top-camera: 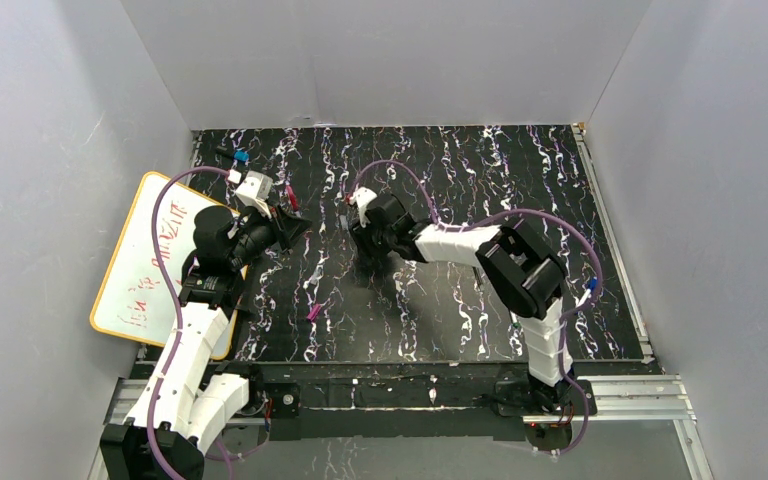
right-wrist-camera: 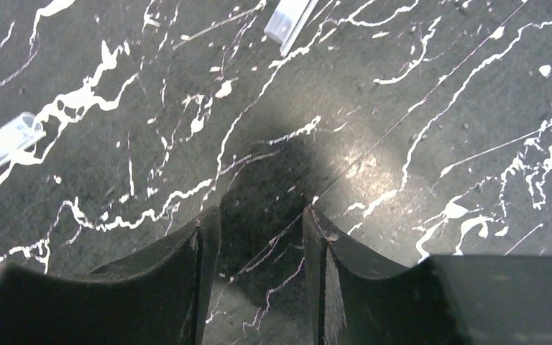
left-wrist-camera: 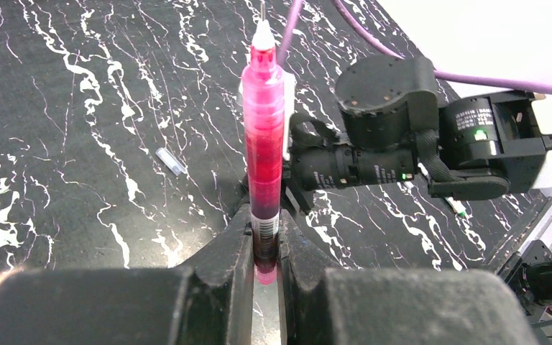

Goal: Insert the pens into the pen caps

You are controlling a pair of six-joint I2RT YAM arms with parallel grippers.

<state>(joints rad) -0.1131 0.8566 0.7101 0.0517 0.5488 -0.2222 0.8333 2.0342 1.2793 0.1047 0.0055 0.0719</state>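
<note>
Within left end effector (left-wrist-camera: 264, 226): magenta pen (left-wrist-camera: 264, 129), uncapped

Overhead looks down; right wrist camera hugs table (top-camera: 410, 320).

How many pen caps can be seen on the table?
2. A short magenta plastic cap lies right of the left arm; a small clear greyish cap lies ahead-left of the right pincer. Others may be hidden.

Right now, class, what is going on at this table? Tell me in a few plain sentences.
The left gripper is shut on a pink pen, its uncapped tip pointing away. The right gripper hangs open and empty close over the black marbled table, with a clear cap lying nearby. A magenta cap lies loose nearer the arm bases.
</note>
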